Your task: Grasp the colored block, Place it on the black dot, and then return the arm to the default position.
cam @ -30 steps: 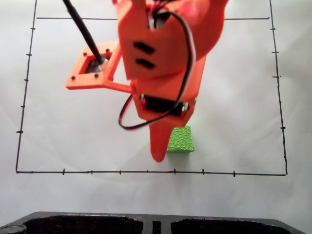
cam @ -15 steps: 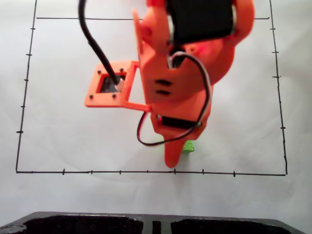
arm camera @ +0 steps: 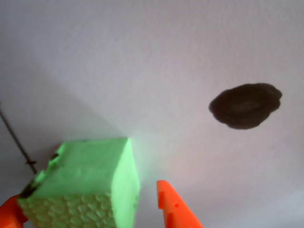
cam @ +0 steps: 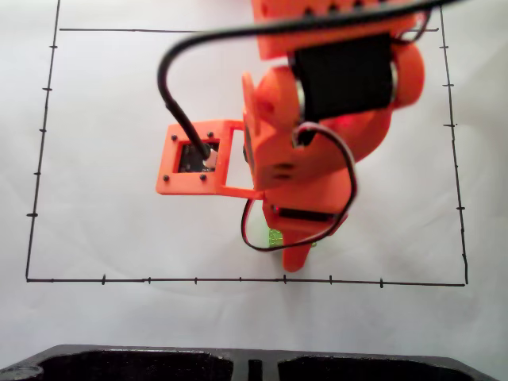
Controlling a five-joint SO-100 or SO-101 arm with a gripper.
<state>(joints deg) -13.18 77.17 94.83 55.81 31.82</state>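
In the fixed view my orange arm [cam: 317, 143] leans over the colored block [cam: 275, 237], leaving just a green sliver visible left of the pointed finger. The gripper [cam: 294, 255] sits low on the paper near the front line. The wrist view has the green cube [arm camera: 85, 185] at lower left, resting on the paper between two orange fingertips [arm camera: 175, 209]. A gap remains between the right finger and the cube, so the gripper [arm camera: 90, 216] is open around it. The black dot [arm camera: 245, 105] lies on the paper up and right of the cube, apart from it.
A hand-drawn black rectangle with tick marks [cam: 238, 279] frames the white paper, and its front line runs just below the gripper. A dark moulded object [cam: 159, 361] lies along the bottom edge. The side camera frame [cam: 198, 159] sticks out to the left of the arm.
The arm has swung right and come down over the cube, which was in plain sight a second ago and is now almost covered. The cube itself has stayed in place.
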